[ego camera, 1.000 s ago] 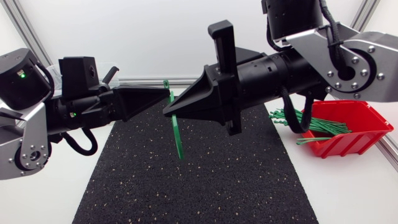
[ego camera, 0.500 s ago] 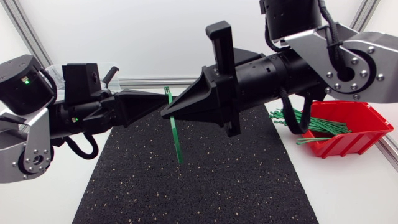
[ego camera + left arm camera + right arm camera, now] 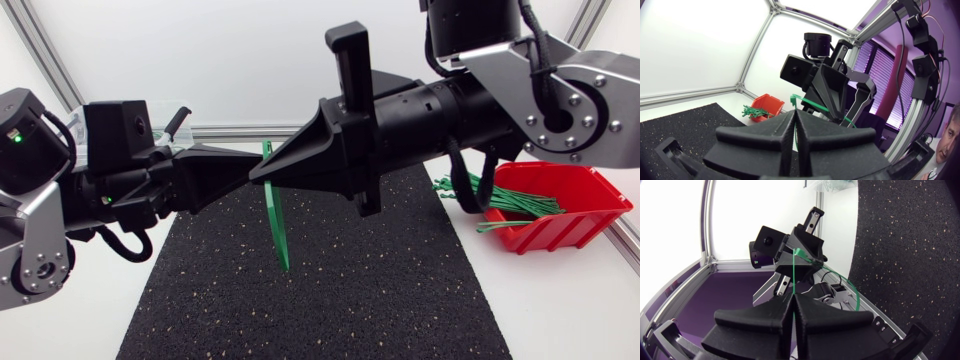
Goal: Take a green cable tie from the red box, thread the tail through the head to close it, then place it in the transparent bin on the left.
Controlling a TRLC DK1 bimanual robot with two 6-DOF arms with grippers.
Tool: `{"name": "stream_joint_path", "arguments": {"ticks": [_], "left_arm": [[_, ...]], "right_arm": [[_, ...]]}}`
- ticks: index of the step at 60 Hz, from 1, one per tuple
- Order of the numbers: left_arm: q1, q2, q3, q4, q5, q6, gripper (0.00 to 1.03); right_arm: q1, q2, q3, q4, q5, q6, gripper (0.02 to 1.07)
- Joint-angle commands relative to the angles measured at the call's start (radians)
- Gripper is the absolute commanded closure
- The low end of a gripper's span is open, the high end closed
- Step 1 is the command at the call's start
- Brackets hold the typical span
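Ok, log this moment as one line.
stage: threading, closure unclear | left gripper: shut on green cable tie | right gripper: shut on it | tie above black mat | red box: holds spare ties

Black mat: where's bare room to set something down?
The mat is bare on its near half, in front of the hanging cable tie; so is the table in front of the red box. Crowded: above the far end, where left gripper and right gripper meet.
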Motion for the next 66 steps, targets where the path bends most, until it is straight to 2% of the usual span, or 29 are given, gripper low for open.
{"name": "stream_joint_path", "arguments": {"ticks": [1, 17, 37, 50, 66], "left_arm": [[-0.007, -0.02, -0.024, 0.021, 0.005, -0.024, 1.0], [-0.013, -0.02, -0.016, 0.021, 0.0, -0.024, 1.0], [-0.025, -0.021, 0.09, 0.019, -0.006, -0.059, 1.0], [-0.045, -0.02, 0.126, 0.019, -0.031, -0.082, 1.0], [-0.079, -0.055, 0.073, 0.018, -0.063, -0.099, 1.0]], "right_arm": [[0.01, -0.033, -0.008, 0.03, 0.008, 0.052, 1.02], [0.025, -0.047, -0.027, 0.029, 0.01, 0.057, 1.02], [0.036, -0.112, -0.019, 0.03, 0.02, 0.1, 1.02], [0.037, -0.125, 0.016, -0.011, 0.02, 0.112, 1.02], [0.051, -0.145, 0.023, -0.063, 0.02, 0.117, 1.02]]}}
